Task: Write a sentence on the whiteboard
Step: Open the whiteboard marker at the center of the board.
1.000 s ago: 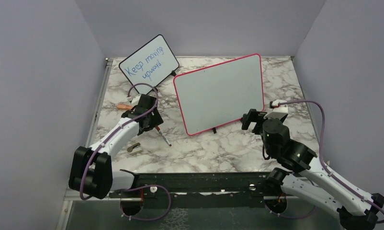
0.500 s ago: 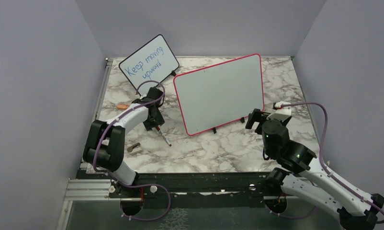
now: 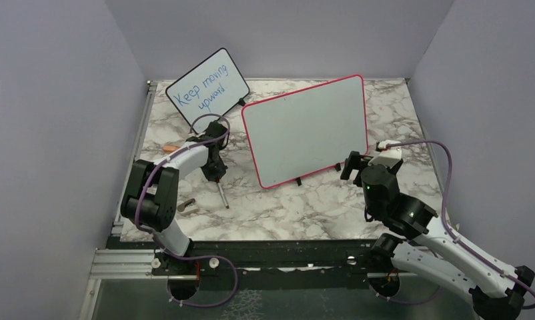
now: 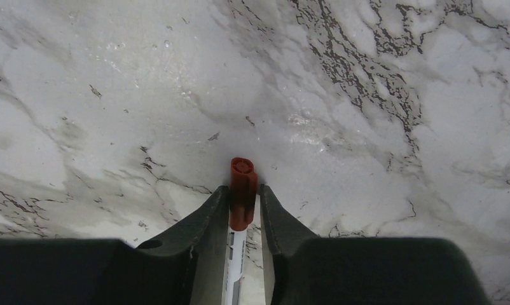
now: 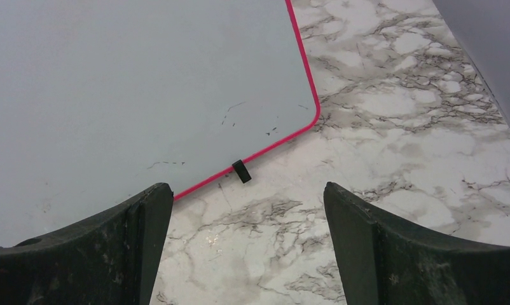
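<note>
The whiteboard (image 3: 305, 130), red-pink framed, leans upright at mid-table; its face shows only faint smudges and no sentence is in view. In the left wrist view a white marker with a brownish-red end (image 4: 243, 175) sits between the fingers of my left gripper (image 4: 243, 190), which is shut on it just above the marble. From above, that marker (image 3: 221, 195) slants down from the left gripper (image 3: 215, 175), left of the board. My right gripper (image 3: 350, 165) stands open and holds nothing by the board's lower right corner (image 5: 144, 82).
A smaller black-framed board with blue writing (image 3: 208, 89) stands at the back left. An orange-brown piece (image 3: 171, 147) and a small brownish piece (image 3: 186, 205) lie on the marble near the left arm. A black foot (image 5: 241, 171) props the whiteboard's lower edge. Walls enclose three sides.
My left gripper has closed from wide open onto the marker, and the marker's lower end has shifted slightly left. The right gripper has edged a little toward the board.
</note>
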